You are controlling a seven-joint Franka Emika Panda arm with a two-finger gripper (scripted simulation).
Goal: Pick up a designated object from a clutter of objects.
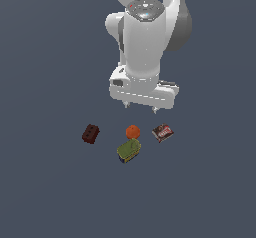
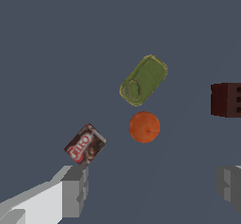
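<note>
Flat grey floor [image 1: 45, 192], your gripper [image 1: 140, 107] hangs wide open, empty, above clutter. Brown box [image 1: 162, 132] lies just beside orange ball [image 1: 132, 131]; green can [image 1: 128, 150] shut.

Arm [image 1: 145, 37] folded, wrist pointing straight down. End effector [image 1: 141, 107] hangs off the ground, jaws wide apart. Two grey fingers [image 2: 75, 190] show in the wrist view, far apart, nothing held between them.

- the printed box [image 1: 162, 132] is lying at the exterior view's right, the ball [image 1: 132, 131] beside it
- the can [image 1: 129, 150] is sitting just before the ball
- the studded brick [image 1: 90, 134] is lying apart, leftward
</note>
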